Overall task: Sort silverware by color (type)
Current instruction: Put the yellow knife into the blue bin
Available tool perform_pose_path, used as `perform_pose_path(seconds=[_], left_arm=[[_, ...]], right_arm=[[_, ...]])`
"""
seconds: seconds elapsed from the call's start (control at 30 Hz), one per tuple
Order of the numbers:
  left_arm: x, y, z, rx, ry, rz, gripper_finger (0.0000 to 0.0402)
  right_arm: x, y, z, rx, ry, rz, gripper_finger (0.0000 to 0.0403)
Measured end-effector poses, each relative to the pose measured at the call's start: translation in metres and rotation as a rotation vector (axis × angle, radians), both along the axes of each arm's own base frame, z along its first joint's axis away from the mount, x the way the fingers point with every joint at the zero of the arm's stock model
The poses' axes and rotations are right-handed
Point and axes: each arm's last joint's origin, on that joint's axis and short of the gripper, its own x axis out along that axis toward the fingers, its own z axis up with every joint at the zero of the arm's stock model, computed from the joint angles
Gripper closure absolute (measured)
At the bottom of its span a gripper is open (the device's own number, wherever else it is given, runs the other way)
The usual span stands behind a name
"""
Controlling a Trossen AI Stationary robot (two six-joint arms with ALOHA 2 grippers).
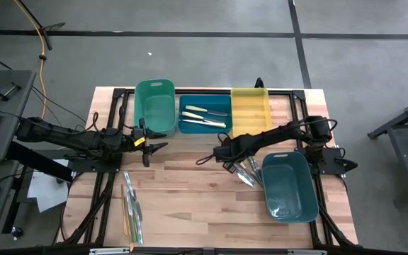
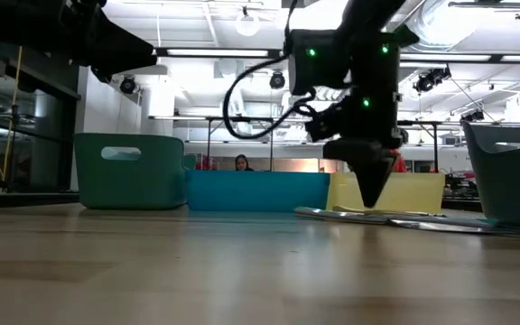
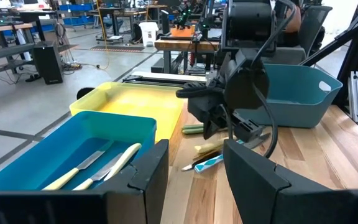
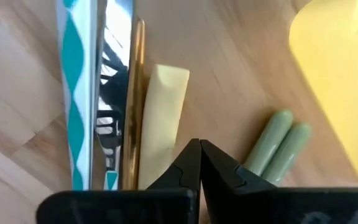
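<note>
A wooden tabletop [image 1: 190, 177] is carrying four bins. The right gripper [image 1: 220, 151], its fingers pressed fully together and holding nothing, is hovering near the table's middle, just over a loose pile of silverware [image 1: 248, 172] lying beside the teal bin [image 1: 291, 185] at the right edge. The left gripper [image 1: 158, 147], fingers parted and empty, is waiting toward the left edge. Pale yellow utensils [image 1: 205, 117] are lying in the blue bin [image 1: 187, 126] at the far edge. More utensils [image 1: 132, 210] are resting near the front left corner.
</note>
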Motion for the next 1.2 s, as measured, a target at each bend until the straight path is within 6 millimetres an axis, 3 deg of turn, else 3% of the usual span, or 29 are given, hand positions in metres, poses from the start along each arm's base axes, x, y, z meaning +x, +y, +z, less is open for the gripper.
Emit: perform_pose_path(seconds=[0.23,0.53,0.97,1.2], left_arm=[[0.0,0.0,0.0,0.0,0.0,0.0,0.0257],[0.0,0.0,0.0,-0.025,-0.001,0.002,0.0257],[0.0,0.0,-0.001,-0.024,0.002,0.002,0.0257],[0.0,0.0,-0.001,-0.025,0.003,0.002,0.0257]], right_arm=[[0.015,0.007,0.021,-0.06,-0.061,0.103,0.0403],[0.018,0.007,0.017,-0.033,-0.087,0.172,0.0398],[0.021,-0.01,0.009,0.013,-0.149,0.128,0.0252],[0.017,-0.023,0.008,0.059,-0.122,0.026,0.0239]])
